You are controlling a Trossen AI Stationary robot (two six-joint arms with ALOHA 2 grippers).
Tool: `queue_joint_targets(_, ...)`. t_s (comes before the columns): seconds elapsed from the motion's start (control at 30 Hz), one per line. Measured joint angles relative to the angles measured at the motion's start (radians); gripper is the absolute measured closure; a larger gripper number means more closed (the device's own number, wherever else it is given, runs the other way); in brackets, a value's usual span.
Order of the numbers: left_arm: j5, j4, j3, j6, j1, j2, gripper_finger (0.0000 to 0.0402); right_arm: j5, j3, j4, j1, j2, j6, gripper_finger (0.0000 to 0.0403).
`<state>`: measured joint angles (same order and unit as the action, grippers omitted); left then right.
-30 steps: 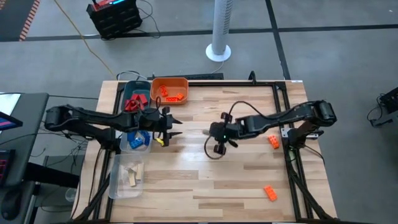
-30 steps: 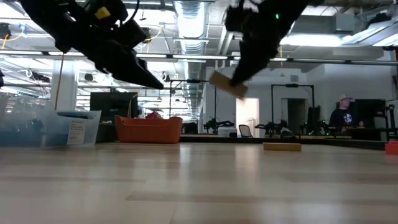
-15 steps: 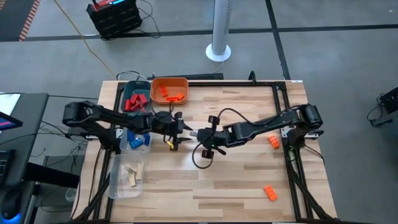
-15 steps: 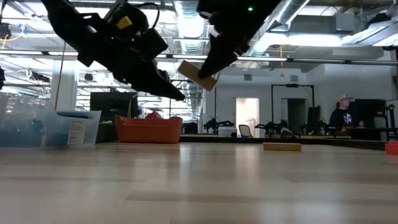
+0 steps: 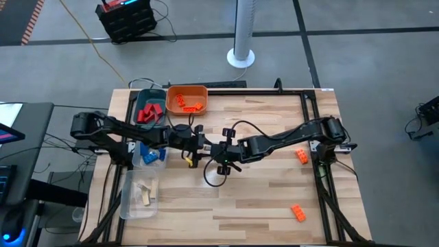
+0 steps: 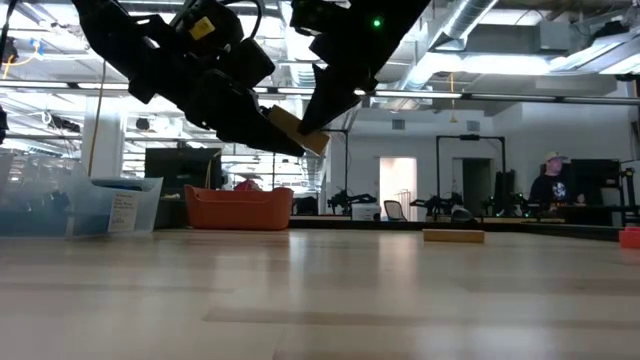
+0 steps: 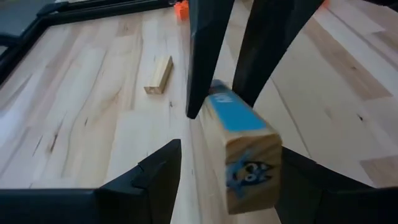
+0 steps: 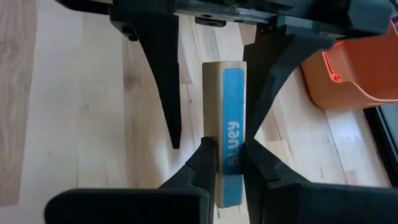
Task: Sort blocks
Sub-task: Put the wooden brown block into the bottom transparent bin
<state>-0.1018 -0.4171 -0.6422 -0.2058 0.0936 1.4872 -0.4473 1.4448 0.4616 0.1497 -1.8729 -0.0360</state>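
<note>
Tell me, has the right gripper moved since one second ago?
Yes. In the high view the right gripper, shut on the wooden block, has travelled toward the orange tray side of the table, meeting the left gripper.

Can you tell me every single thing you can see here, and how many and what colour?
Wooden block with blue label: one, pale tan, held in the air between the two tools over the middle of the table.
Loose wooden block: one, tan, lying on the table.
Orange bricks: two loose, near the table's right side; more in the orange tray.
Orange tray: one, at the table's far edge.
Teal tray: one, beside the orange tray, holding red bricks.
Blue bricks: a few, in a clear tray under the left arm.
Clear tray: one, front left, holding tan blocks.
Table: one, light wood.
Person: one, far behind.
Right tool: shut on the wooden block.
Left tool: fingers apart, either side of that block.
</note>
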Motion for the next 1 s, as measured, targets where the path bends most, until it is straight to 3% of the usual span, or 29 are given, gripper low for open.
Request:
queue_joint_targets(0.13,0.021,-0.015,0.000,-0.022,-0.009,0.000,0.0225,0.000,0.000,-0.007,0.000,0.000,0.003,0.0346)
queue_joint_targets(0.4,0.025,-0.050,0.000,0.004,-0.010,0.000,0.0347,0.001,0.000,-0.004,0.001,0.000,0.000,0.0346)
queue_joint_targets(0.6,0.022,-0.046,0.000,0.003,-0.011,0.000,0.0350,0.001,0.000,-0.004,0.015,0.000,-0.002,0.0337)
queue_joint_targets(0.83,0.024,0.003,0.000,0.004,-0.010,0.000,0.0347,0.003,0.028,0.111,0.029,0.013,-0.064,0.0275)
queue_joint_targets(0.9,0.023,0.064,0.000,0.004,-0.010,-0.009,0.0346,0.003,0.054,0.187,0.034,0.015,-0.105,0.0256)
queue_joint_targets(1.0,0.024,0.327,-0.033,0.016,-0.023,-0.069,0.0345,0.002,0.091,0.314,0.050,0.017,-0.193,0.0232)
